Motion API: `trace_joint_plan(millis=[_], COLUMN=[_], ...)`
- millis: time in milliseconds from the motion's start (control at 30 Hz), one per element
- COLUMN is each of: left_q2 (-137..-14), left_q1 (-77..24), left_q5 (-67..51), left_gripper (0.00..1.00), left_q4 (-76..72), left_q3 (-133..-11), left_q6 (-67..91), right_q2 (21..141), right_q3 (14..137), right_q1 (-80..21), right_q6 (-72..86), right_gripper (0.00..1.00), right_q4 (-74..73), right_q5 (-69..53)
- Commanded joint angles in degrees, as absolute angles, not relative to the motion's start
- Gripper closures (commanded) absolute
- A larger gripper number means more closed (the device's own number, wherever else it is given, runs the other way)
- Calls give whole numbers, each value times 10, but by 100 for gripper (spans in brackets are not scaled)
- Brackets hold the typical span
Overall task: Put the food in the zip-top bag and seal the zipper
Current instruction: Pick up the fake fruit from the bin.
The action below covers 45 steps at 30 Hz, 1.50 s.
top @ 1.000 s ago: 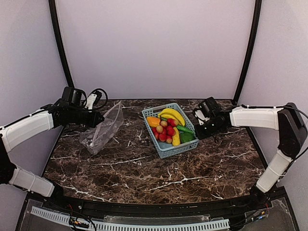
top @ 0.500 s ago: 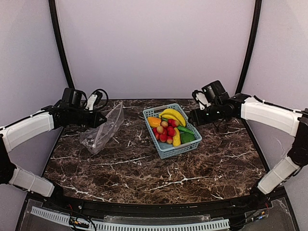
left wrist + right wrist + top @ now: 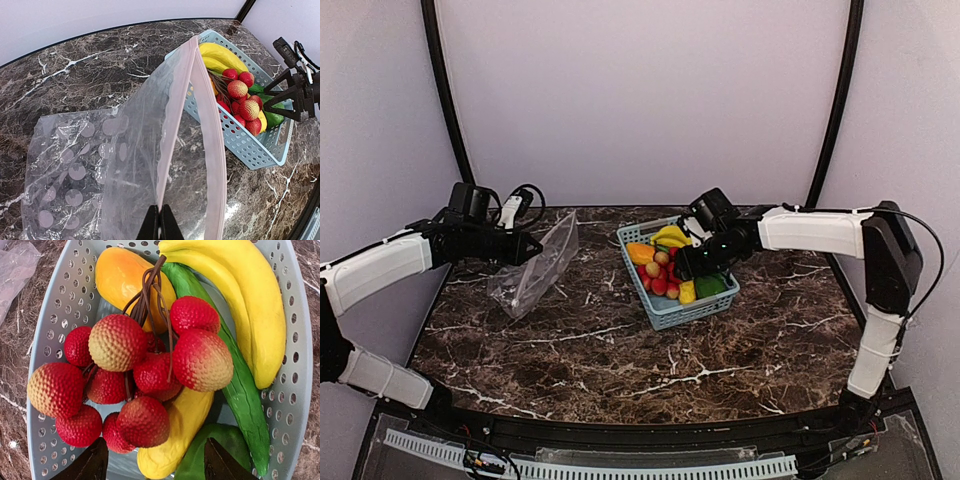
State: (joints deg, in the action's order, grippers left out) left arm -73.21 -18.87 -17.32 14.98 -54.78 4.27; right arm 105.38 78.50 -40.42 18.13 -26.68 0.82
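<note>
**Right gripper [image 3: 155,452] open above the fruit; left gripper [image 3: 160,223] clamped on the bag's edge**

The right gripper hung over the light-blue basket [image 3: 665,312] with its jaws spread wide and nothing between them. One dark finger showed on each side of the near end of the pile. Under it lay the food, all of it inside the basket:
- a bunch of red, bumpy round fruits [image 3: 130,370] on brown stems
- two yellow bananas [image 3: 240,295] along the right wall
- an orange piece [image 3: 125,277] at the far end
- a long green vegetable [image 3: 245,405] beside the bananas

The left gripper was closed tight, its fingertips pinching one lip of the zip-top bag [image 3: 75,165]. The clear, dotted bag was raised at that end, and its lower part rested crumpled on the marble table [image 3: 620,360] on the left side. The pinkish zipper [image 3: 214,150] was unsealed. Its two strips spread apart from their far tip, so the mouth gaped. Seen from above, the basket stood at the far middle of the table, to the right of the bag, near it but not touching.
</note>
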Motion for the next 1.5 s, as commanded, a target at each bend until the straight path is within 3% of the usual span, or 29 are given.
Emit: trace_joint_plan(millis=[0, 500, 833, 1000, 1467], left_q2=[-723, -725, -722, -719, -700], left_q1=[-186, -186, -186, -186, -202], left_q5=[-176, -176, -170, -168, -166], left_gripper=[99, 99, 99, 99, 99], left_q4=[147, 148, 151, 151, 158], left_q3=[-538, -541, -541, -540, -544], left_q6=[44, 44, 40, 41, 67], right_q2=[1084, 1146, 1106, 1062, 876], right_q3=[818, 830, 808, 803, 755], right_q1=[-407, -407, -406, -407, -407], right_q6=[192, 216, 237, 250, 275], right_gripper=[36, 48, 74, 80, 81], right_q4=[-234, -211, -189, -186, -161], right_q5=[-25, -53, -45, -42, -76])
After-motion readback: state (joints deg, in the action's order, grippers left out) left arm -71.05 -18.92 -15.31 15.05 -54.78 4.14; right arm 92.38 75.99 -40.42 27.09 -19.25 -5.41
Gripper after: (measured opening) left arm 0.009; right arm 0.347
